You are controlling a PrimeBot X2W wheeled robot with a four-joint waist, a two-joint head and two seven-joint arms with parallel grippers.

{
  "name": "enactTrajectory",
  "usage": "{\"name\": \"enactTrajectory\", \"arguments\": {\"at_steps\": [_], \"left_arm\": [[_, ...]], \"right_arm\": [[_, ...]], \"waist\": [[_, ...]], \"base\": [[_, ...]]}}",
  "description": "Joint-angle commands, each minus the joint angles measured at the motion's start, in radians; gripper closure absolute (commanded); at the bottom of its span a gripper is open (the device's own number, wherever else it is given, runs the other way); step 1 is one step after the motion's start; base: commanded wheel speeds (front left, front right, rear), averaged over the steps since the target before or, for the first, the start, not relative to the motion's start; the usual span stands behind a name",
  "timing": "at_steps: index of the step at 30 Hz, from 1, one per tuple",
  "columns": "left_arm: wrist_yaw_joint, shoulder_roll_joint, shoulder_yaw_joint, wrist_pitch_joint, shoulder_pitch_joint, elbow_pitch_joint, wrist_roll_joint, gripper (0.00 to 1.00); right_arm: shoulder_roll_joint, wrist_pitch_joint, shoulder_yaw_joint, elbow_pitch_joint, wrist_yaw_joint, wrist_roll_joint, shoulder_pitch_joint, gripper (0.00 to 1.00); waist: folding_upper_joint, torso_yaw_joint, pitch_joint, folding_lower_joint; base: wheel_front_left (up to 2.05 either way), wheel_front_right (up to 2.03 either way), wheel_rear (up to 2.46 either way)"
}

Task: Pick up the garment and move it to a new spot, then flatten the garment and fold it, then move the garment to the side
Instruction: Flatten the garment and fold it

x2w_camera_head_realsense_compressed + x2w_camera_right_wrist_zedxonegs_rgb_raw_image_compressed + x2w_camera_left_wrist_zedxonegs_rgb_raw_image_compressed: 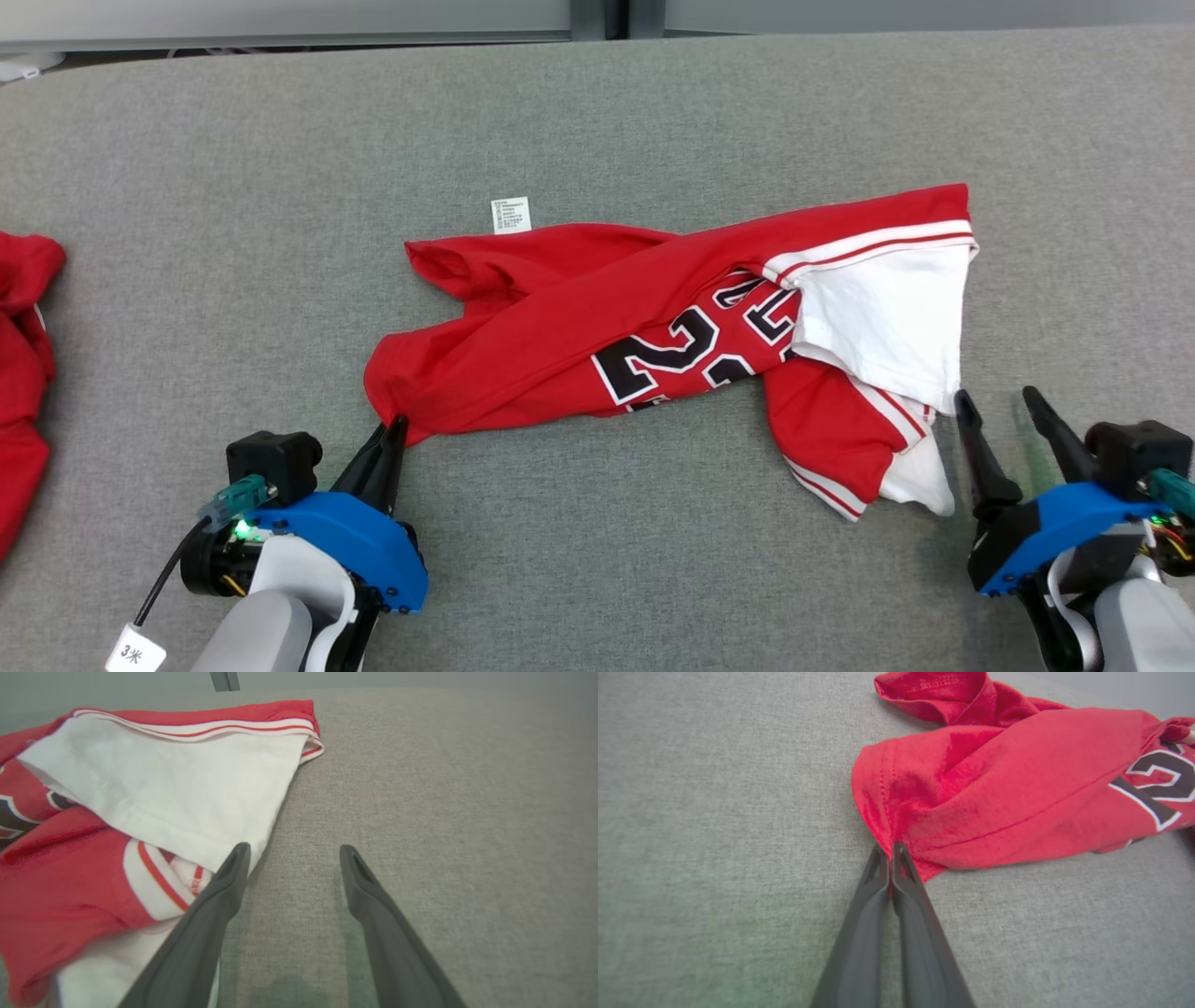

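Note:
The garment [653, 317] is a red jersey with white sleeve panels and black-and-white numbers, lying crumpled across the grey table. My left gripper [397, 427] is shut on the garment's lower left red corner [901, 844], its two dark fingers pressed together on the hem. My right gripper [997, 401] stands open just right of the garment's white corner [187, 793]. Its left finger [231, 868] touches or nearly touches the white edge, with bare table between the fingertips.
Another red cloth [23, 373] lies at the table's left edge. A white care label [511, 215] sticks out at the garment's back. The grey table [653, 112] runs far behind the garment, and a pale wall edge borders it at the top.

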Motion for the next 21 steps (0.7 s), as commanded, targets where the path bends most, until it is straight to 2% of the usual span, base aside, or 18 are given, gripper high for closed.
{"name": "enactTrajectory", "arguments": {"at_steps": [1,8,9,10,11,13,15,16,18,19,20,21], "left_arm": [[0.002,0.0,0.0,-0.006,-0.02,0.002,0.007,1.0],[0.001,-0.005,-0.003,-0.03,-0.026,0.01,0.004,1.0],[0.002,-0.005,-0.003,-0.032,-0.025,0.012,0.003,1.0],[0.003,-0.004,-0.003,-0.033,-0.024,0.013,0.002,1.0],[0.004,-0.005,-0.002,-0.036,-0.022,0.013,-0.001,1.0],[0.005,-0.006,-0.003,-0.039,-0.02,0.014,-0.001,1.0],[0.005,-0.007,-0.004,-0.043,-0.017,0.013,-0.004,1.0],[0.006,-0.008,-0.005,-0.043,-0.017,0.013,-0.005,1.0],[0.006,-0.009,-0.006,-0.045,-0.019,0.014,-0.006,1.0],[0.006,-0.01,-0.007,-0.047,-0.021,0.013,-0.006,1.0],[0.006,-0.01,-0.008,-0.049,-0.023,0.012,-0.006,1.0],[0.006,-0.009,-0.008,-0.053,-0.025,0.011,-0.005,1.0]], "right_arm": [[-0.014,-0.006,0.013,0.038,0.0,0.01,-0.031,0.0],[-0.05,0.01,0.121,0.18,0.0,0.043,-0.087,0.0],[-0.057,0.01,0.14,0.187,0.002,0.039,-0.089,0.04],[-0.053,0.007,0.156,0.19,0.002,0.052,-0.091,0.14],[-0.056,0.005,0.167,0.194,0.002,0.058,-0.093,0.17],[-0.06,0.003,0.192,0.199,0.003,0.076,-0.095,0.11],[-0.066,0.0,0.21,0.201,0.003,0.091,-0.094,0.11],[-0.069,0.0,0.215,0.202,0.003,0.096,-0.093,0.08],[-0.074,0.01,0.233,0.207,0.003,0.108,-0.093,0.1],[-0.077,0.02,0.242,0.212,0.003,0.115,-0.093,0.23],[-0.079,0.027,0.253,0.215,0.003,0.118,-0.091,0.52],[-0.082,0.036,0.263,0.216,0.003,0.12,-0.091,0.73]], "waist": [[-0.0002,0.008,0.009,-0.0001],[-0.0002,0.017,0.019,-0.0001],[-0.0002,0.018,0.018,-0.0001],[-0.0002,0.018,0.017,-0.0001],[-0.0002,0.018,0.017,-0.0001],[-0.0002,0.019,0.015,-0.0001],[-0.0002,0.019,0.012,-0.0001],[-0.0002,0.018,0.011,-0.0001],[-0.0002,0.018,0.01,-0.0001],[-0.0002,0.017,0.009,-0.0001],[-0.0002,0.017,0.009,-0.0001],[-0.0002,0.016,0.009,-0.0001]], "base": [[0.0,0.0,0.0],[0.0,0.0,0.0],[0.0,0.0,0.0],[0.0,0.0,0.0],[0.0,0.0,0.0],[0.0,0.0,0.0],[0.0,0.0,0.0],[0.0,0.0,0.0],[0.0,0.0,0.0],[0.0,0.0,0.0],[0.0,0.0,0.0],[0.0,0.0,0.0]]}}
